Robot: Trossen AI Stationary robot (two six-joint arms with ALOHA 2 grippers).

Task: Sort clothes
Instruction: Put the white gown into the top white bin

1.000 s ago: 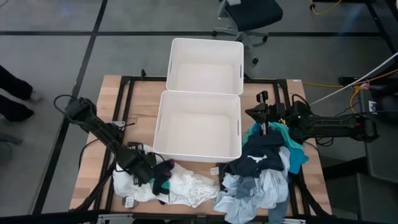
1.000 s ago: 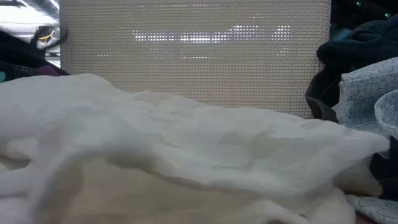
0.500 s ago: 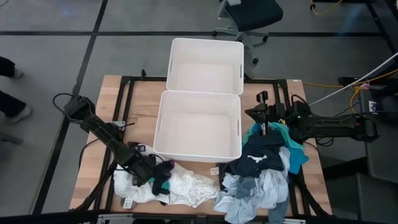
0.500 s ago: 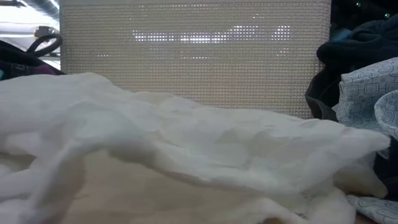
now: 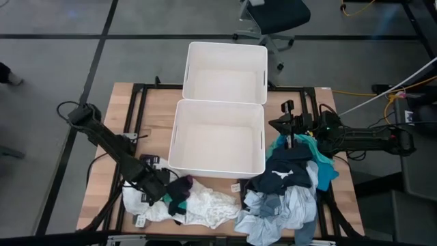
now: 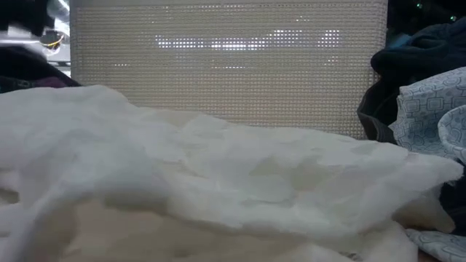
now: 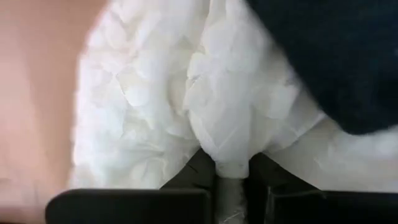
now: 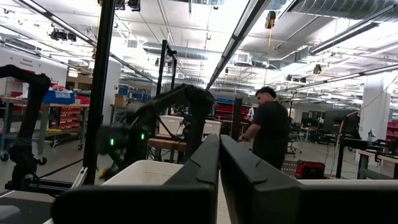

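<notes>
Left claw [image 7: 231, 171] pinches a white garment [image 7: 155, 112] fold; right claw [image 8: 219, 162] (idle) clenched.

My matt black left gripper [image 7: 231, 177] pinches crinkled white cloth garment [image 7: 186, 99]; smooth white plastic bin [image 5: 217, 140] at 12 o'clock, pale wood tabletop [image 5: 157, 113] matt.

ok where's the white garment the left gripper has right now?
High view: the white garment lies at the table's front-left, just before the nearer bin, left of the dark clothes pile. The left gripper pinches its left end.
</notes>
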